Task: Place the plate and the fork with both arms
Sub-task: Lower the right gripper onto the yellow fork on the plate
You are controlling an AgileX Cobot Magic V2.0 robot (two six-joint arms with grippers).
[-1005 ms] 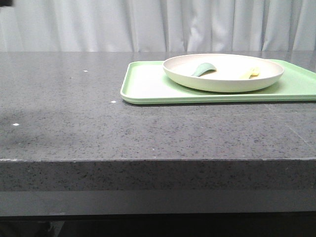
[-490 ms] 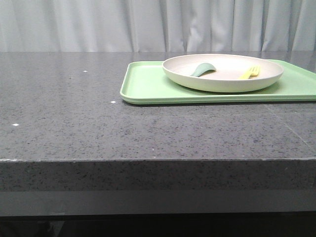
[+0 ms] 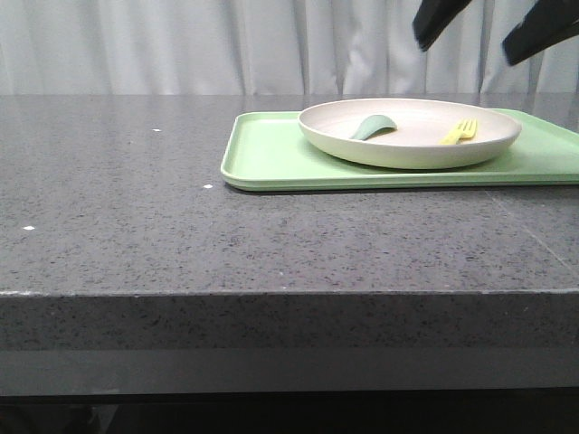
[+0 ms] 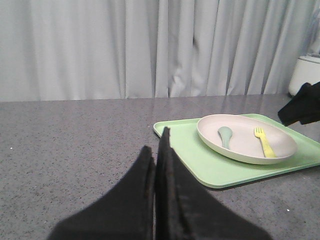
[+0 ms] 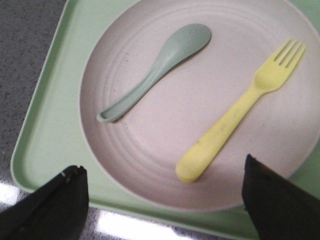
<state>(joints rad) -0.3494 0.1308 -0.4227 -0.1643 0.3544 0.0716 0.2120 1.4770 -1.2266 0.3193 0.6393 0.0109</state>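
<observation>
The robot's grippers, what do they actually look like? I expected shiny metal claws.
No shiny metal shows. The left gripper has flat, matte black fingers that broaden toward the base and taper to narrow tips. The right gripper has the same plain black fingers, with slightly worn edges. No cables, markings or labels are visible on either.

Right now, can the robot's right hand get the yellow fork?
Probably yes. The right hand hangs open above the plate, and the fork lies bare inside it, apart from the spoon, with nothing covering it.
</observation>
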